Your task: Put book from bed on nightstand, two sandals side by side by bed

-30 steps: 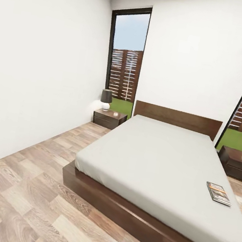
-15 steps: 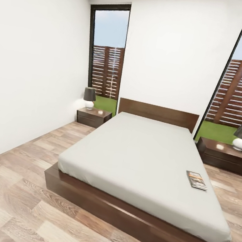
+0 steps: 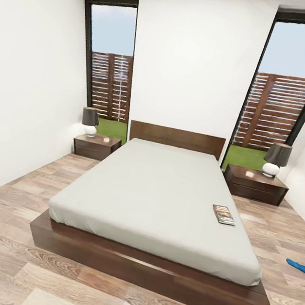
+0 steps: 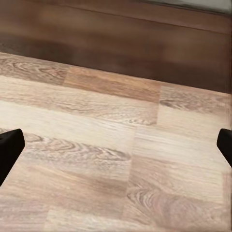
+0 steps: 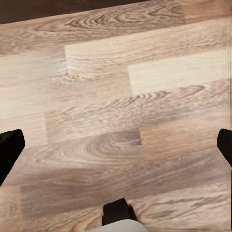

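The book (image 3: 223,214) lies flat on the bed (image 3: 160,198), close to the mattress edge on the side of the robot's right arm and about halfway down its length, its dark cover with the orange band facing up. It is well away from both grippers, far beyond the reach of either pair of jaws.

One blue sandal (image 3: 299,267) rests on the floor (image 3: 12,199) beside the bed, on the same side as the book, partly cut off at the border of the head view.

A dark nightstand (image 3: 255,184) stands just beside the headboard on that side, with a white-based lamp (image 3: 275,159) under a dark shade on top. A matching nightstand (image 3: 96,146) sits at the other side of the headboard and carries its own lamp (image 3: 90,121). Behind each nightstand is a tall dark-framed window (image 3: 110,62) looking out on grass and a slatted wooden fence.

The left gripper (image 4: 116,145) hangs over bare planks, its two black fingertips (image 4: 8,147) spread wide apart with nothing between them; ahead of the jaws runs the dark wooden side of the bed frame. The right gripper (image 5: 116,145) is likewise spread wide and holds nothing, with only plank floor between its fingertips (image 5: 8,147) and a dark strip of bed frame ahead of them.
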Controlling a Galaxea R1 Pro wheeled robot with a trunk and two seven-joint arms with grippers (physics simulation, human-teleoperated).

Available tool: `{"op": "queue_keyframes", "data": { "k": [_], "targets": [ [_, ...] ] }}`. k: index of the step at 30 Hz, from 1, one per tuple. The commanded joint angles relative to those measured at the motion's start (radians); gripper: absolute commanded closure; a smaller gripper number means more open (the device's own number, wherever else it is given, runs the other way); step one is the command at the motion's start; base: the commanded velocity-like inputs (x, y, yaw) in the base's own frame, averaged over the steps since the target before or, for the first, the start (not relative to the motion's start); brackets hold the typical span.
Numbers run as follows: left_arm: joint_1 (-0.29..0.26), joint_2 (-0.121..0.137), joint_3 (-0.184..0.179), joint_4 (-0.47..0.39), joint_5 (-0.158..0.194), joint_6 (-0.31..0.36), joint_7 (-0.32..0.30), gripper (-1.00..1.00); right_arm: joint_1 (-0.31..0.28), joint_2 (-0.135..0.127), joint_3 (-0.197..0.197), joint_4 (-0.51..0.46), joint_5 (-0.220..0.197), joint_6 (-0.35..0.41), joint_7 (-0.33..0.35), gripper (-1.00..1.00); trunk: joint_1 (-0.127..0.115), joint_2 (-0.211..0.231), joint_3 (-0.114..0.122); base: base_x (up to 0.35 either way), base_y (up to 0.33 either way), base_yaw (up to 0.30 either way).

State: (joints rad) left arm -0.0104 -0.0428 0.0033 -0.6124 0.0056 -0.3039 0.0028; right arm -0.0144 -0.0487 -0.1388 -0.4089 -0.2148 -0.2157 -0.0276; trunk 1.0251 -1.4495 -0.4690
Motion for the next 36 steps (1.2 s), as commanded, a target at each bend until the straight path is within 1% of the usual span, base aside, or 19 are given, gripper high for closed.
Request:
{"op": "queue_keyframes", "data": {
  "k": [1, 10, 25, 31, 36],
  "targets": [
    [0.0, 0.0, 0.0, 0.0, 0.001, -0.002, 0.0, -1.0, -0.001, 0.0, 0.002, 0.001, -0.01, -0.004, 0.0, -1.0, 0.0, -0.001, -0.001, 0.0, 0.0, -0.284],
    [0.0, -0.001, 0.0, 0.0, 0.001, -0.002, 0.0, -1.0, -0.001, 0.001, 0.002, 0.001, -0.01, -0.005, 0.0, -1.0, 0.0, -0.001, -0.001, 0.021, 0.131, -0.284],
    [0.0, -0.001, 0.001, 0.0, 0.001, -0.002, 0.0, -1.0, -0.001, 0.001, 0.002, 0.001, -0.01, -0.004, 0.0, -1.0, 0.0, -0.001, -0.001, 0.003, 0.02, -0.284],
    [0.0, -0.001, 0.0, 0.0, 0.001, -0.002, 0.0, -1.0, -0.001, 0.001, 0.002, 0.001, -0.009, -0.004, -0.001, -1.0, 0.0, -0.001, -0.001, 0.0, 0.172, -0.284],
    [0.0, -0.001, 0.0, 0.0, 0.001, -0.003, 0.0, -1.0, -0.001, 0.001, 0.002, 0.001, -0.01, -0.004, -0.001, -1.0, 0.0, -0.001, -0.001, 0.0, 0.051, -0.284]
  ]
}}
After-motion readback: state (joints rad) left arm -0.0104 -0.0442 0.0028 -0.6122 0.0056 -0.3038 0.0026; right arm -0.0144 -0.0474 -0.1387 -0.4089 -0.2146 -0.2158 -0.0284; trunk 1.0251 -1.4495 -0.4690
